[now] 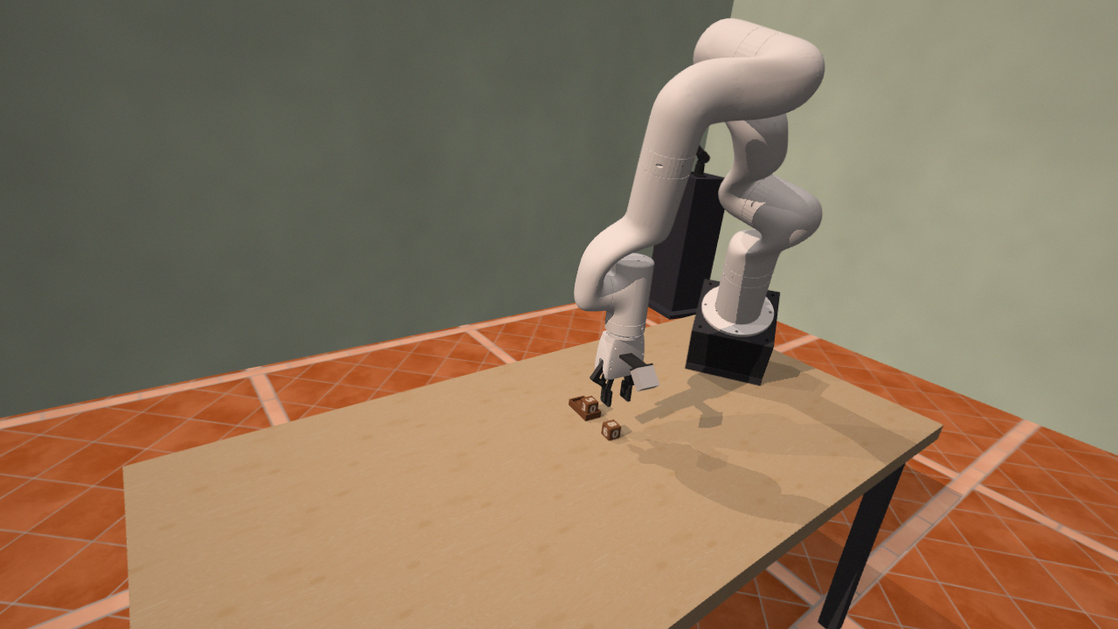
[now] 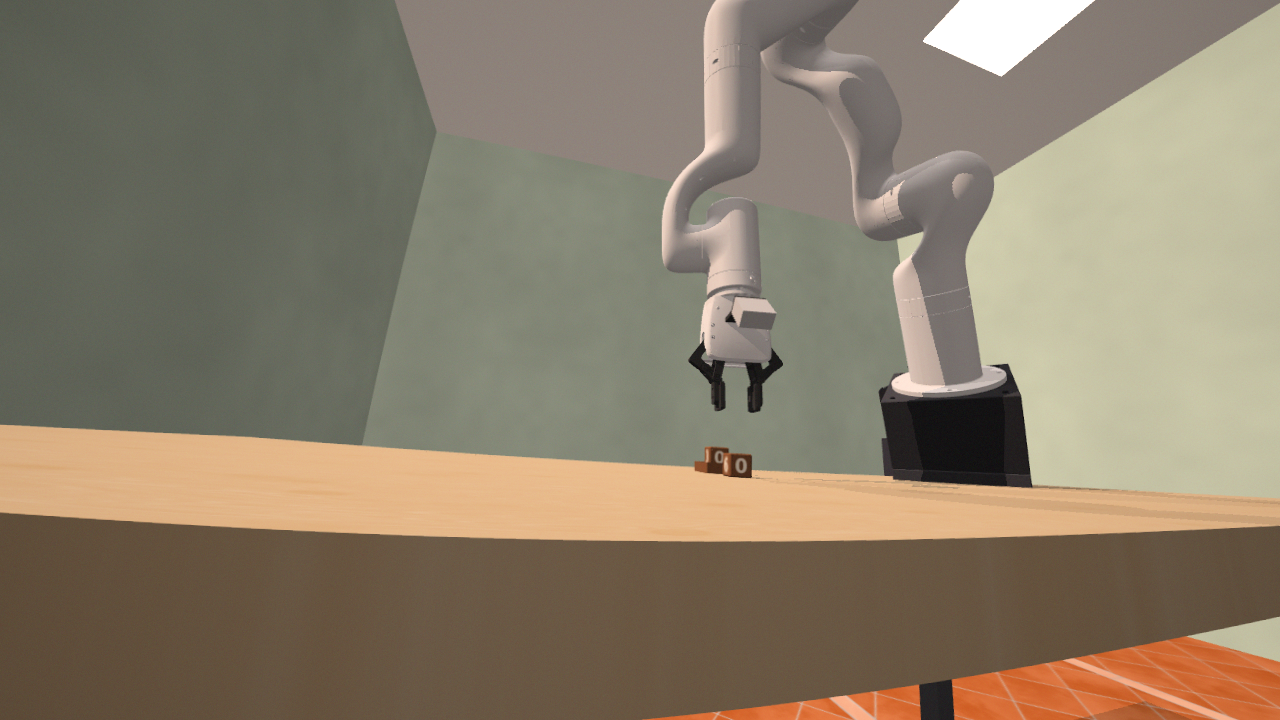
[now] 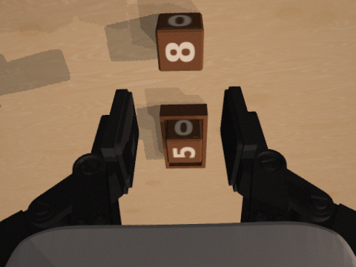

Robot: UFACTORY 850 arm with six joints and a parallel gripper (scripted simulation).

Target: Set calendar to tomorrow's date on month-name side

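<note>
Claw (image 1: 617, 395) (image 2: 736, 398) (image 3: 179, 110): about half open, grasping nothing, above the loose cube
Tray (image 1: 577, 408) (image 2: 700, 466) (image 3: 184, 110): one cube (image 1: 590, 404) (image 2: 716, 457) (image 3: 184, 148) inside, 5 up
Loose cube (image 1: 610, 430) (image 2: 737, 465) (image 3: 180, 46): on the table (image 1: 375, 501) (image 2: 447, 501) (image 3: 297, 55), 8 up
Month name: too small to tell

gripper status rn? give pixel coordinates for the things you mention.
Gripper (image 1: 617, 398) (image 2: 736, 408) (image 3: 179, 110): partly open, holding nothing, above the loose cube.

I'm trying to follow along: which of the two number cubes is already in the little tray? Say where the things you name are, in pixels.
The cube with a 5 on top (image 1: 590, 404) (image 3: 184, 150); the other cube (image 1: 610, 430) (image 2: 738, 465) (image 3: 180, 50), with an 8 on top, stands outside on the table.
</note>
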